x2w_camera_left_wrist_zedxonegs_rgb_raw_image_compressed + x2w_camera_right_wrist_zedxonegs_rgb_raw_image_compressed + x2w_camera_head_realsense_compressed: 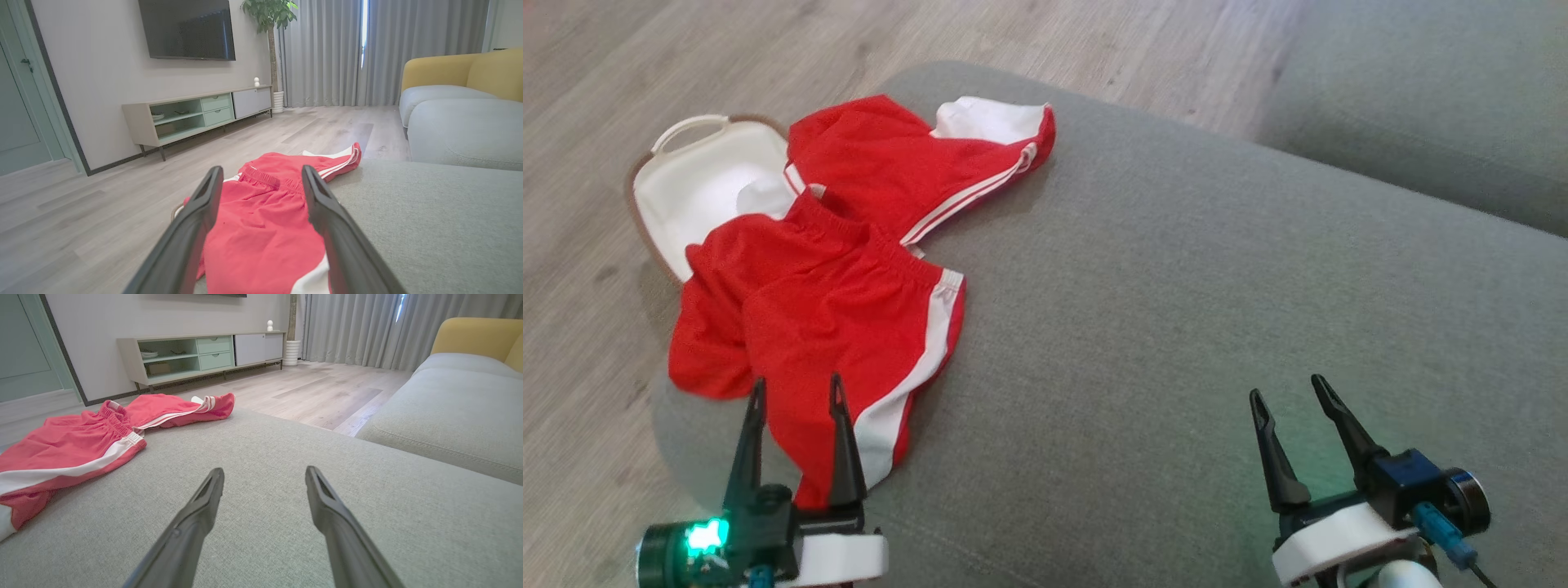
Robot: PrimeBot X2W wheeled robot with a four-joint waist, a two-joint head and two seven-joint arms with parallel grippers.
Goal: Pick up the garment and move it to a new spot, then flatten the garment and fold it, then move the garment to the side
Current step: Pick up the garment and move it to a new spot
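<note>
Both claws are wide open and hold nothing. The left gripper (797, 384) hangs over one leg of the shorts (833, 302), the right gripper (1286, 388) over bare cushion (1176, 286). The shorts lie at the cushion's left edge, long axis near to far, both legs pointing near.

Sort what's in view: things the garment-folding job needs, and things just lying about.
For the job:
- red shorts, crumpled at the cushion's left edge
- grey cushion, the work surface
- left gripper, open
- right gripper, open

Just lying about:
- white basket at the cushion's left edge, partly under the shorts
- TV cabinet
- wall TV
- potted plant
- yellow-backed sofa
</note>
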